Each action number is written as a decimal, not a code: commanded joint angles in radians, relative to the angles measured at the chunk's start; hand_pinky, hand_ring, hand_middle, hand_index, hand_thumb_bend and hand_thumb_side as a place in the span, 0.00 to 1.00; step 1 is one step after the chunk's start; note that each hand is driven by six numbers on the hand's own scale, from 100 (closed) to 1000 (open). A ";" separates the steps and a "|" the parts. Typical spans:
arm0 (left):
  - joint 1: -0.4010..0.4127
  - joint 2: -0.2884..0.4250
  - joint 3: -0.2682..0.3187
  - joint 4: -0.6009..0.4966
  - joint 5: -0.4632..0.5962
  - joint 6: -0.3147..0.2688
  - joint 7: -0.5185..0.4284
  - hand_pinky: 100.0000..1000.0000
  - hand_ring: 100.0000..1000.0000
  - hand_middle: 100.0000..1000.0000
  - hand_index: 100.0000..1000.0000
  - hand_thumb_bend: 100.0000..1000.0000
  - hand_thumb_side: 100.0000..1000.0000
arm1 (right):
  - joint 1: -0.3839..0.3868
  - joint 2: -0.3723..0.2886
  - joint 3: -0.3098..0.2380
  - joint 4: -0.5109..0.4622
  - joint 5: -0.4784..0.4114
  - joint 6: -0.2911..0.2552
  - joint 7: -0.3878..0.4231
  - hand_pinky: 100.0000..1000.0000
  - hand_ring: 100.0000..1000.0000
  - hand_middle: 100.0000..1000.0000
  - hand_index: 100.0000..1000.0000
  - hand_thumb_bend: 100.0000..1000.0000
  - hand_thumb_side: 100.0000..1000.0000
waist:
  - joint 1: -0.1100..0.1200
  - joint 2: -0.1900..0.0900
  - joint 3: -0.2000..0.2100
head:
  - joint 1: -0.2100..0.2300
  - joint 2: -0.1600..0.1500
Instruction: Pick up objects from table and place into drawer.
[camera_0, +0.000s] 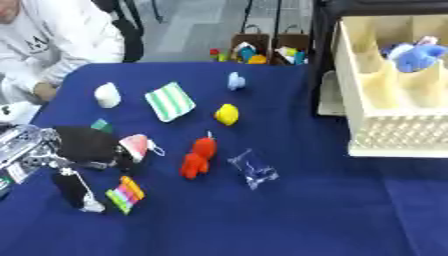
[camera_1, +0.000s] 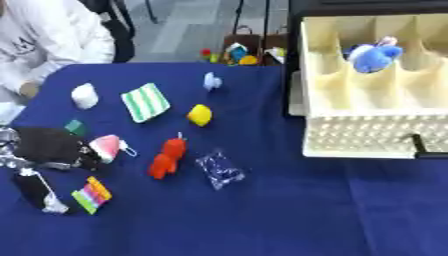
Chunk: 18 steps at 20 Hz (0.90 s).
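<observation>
Here, blue cloth table (camera_0: 262, 220). Left hand (camera_0: 83, 145), black with silver links, lies by the left edge, fingers beside a pink-and-white soft object (camera_0: 136, 145). Nearby: red plush figure (camera_0: 198, 157), yellow rounded toy (camera_0: 227, 114), striped green cloth (camera_0: 170, 101), crinkled clear bag (camera_0: 253, 169). Cream partitioned drawer (camera_1: 367, 132) holds a blue plush (camera_1: 374, 56). Right hand unseen.

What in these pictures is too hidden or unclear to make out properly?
- Right hand: in neither view.
- Drawer: cut off by the right edge in the left eye view.
- Blue toy: blurred, shape unclear.
- Clear packet: contents unreadable.
</observation>
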 joint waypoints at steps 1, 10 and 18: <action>-0.014 0.022 0.008 0.005 0.006 -0.067 -0.060 0.56 0.63 0.58 0.82 0.31 0.61 | -0.014 -0.011 -0.006 -0.013 0.005 -0.016 -0.020 0.61 0.67 0.63 0.73 0.00 0.71 | -0.001 -0.014 -0.001 | 0.003 -0.010; -0.019 0.011 0.000 0.030 0.029 -0.072 -0.055 0.53 0.61 0.54 0.78 0.26 0.60 | -0.014 -0.009 -0.008 -0.013 0.007 -0.012 -0.022 0.61 0.67 0.63 0.73 0.00 0.71 | 0.000 -0.013 -0.004 | 0.003 -0.010; -0.022 0.005 -0.007 0.048 0.063 -0.072 -0.070 0.53 0.60 0.54 0.80 0.24 0.59 | -0.015 -0.007 -0.008 -0.013 0.008 -0.008 -0.024 0.61 0.67 0.63 0.73 0.00 0.71 | 0.001 -0.014 -0.007 | 0.005 -0.012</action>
